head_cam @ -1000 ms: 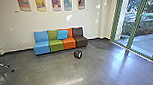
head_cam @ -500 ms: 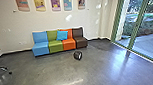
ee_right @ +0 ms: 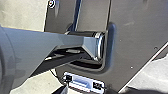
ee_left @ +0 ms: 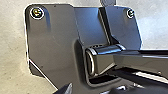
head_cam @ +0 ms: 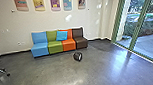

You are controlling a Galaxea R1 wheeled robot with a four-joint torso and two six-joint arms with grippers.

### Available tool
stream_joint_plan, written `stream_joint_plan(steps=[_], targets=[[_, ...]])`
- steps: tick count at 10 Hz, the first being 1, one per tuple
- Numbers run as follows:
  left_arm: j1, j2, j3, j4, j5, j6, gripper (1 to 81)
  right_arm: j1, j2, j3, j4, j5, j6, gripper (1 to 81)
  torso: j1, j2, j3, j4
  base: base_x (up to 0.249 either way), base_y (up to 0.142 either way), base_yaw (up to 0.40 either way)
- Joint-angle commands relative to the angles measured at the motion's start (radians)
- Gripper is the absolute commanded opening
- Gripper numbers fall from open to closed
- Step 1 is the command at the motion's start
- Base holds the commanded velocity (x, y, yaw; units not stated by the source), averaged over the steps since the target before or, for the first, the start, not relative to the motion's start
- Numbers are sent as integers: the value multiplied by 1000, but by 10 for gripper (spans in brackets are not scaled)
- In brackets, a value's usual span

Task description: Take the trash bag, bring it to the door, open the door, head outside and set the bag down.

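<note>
Grey polished floor [head_cam: 51, 69] and a pale wall [head_cam: 19, 21] indicate an interior location. Green-framed glazing [head_cam: 132, 40], with paving beyond, stands at one to two o'clock; whether it includes the door is not established, and no open gap is evident. Multicoloured seating [head_cam: 54, 47] lines the wall at eleven to twelve o'clock.

Progress: pickup cannot be confirmed. A small dark object [head_cam: 78, 56] with a pale patch rests on the floor at twelve o'clock, near the seating; it may be the trash bag, but identification is uncertain. Opening the door, going outside and setting the bag down are judged outstanding.

Arm pose: both wrist cameras face the robot's dark plate [ee_left: 52, 45] and jointed bar [ee_left: 132, 60], suggesting arms held close above the base. Opening and any hold cannot be determined for the left gripper or the right gripper.
</note>
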Motion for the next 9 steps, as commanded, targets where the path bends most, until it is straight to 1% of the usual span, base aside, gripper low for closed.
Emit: stream_joint_plan(steps=[1, 6, 9], targets=[[-33, -5, 6, 6, 58, 6, 811, 33, -1, 7, -9, -70, -8, 811, 0, -1, 0, 0, 96, 0, 0], [-33, -2, 6, 7, 58, 6, 811, 31, -1, 7, -9, -70, -8, 811, 0, -1, 0, 0, 90, 0, 0], [-33, -2, 6, 6, 58, 6, 811, 33, 1, 7, -7, -70, -8, 811, -1, -1, 0, 0, 123, 0, 0]])
